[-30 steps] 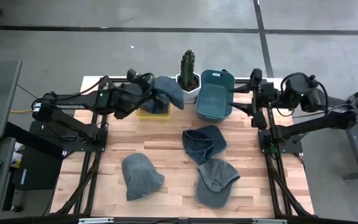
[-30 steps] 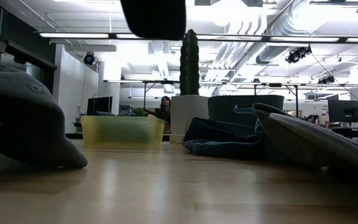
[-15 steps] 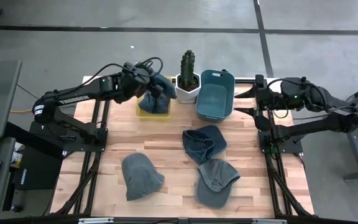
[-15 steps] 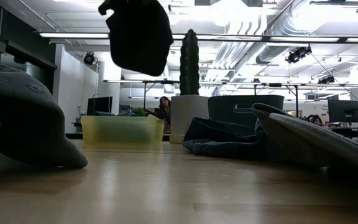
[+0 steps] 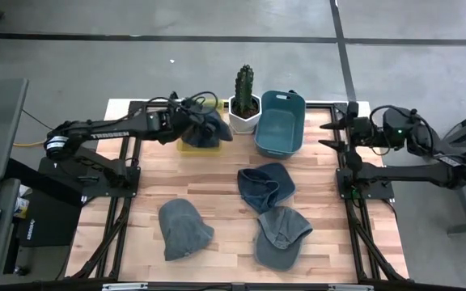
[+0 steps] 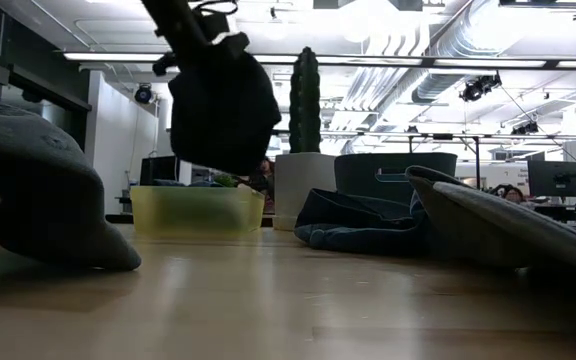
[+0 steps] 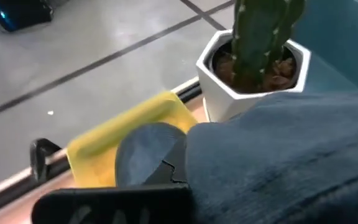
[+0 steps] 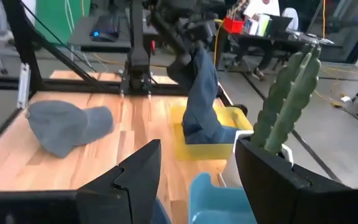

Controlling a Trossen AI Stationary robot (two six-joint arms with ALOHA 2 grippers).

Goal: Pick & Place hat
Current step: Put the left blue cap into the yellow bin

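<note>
Since a second before, the left gripper (image 5: 191, 121) had swung out from beside the cactus and lowered the denim hat (image 5: 207, 129) over the yellow bin (image 5: 186, 145), while the right arm had drawn back toward its own edge of the table. From where I stood, the left gripper was clamped shut on the hat, whose lower end drooped just above the bin while the rest hung from the fingers above it; in the low view the cloth (image 6: 223, 100) hung as a dark lump over the bin (image 6: 196, 210). Just beside the bin stood the cactus (image 5: 244, 83) in its white pot (image 5: 244, 113), and next to that the blue tub (image 5: 279, 125). The right gripper (image 5: 336, 133) hovered near the far right side of the table, past the tub, its fingers partly open with nothing between them. Three more hats lay on the wooden table (image 5: 225, 202): a dark blue one (image 5: 265, 186) near the middle, a grey cap (image 5: 281, 236) just in front of it, and another grey one (image 5: 183, 229) well to the left.
</note>
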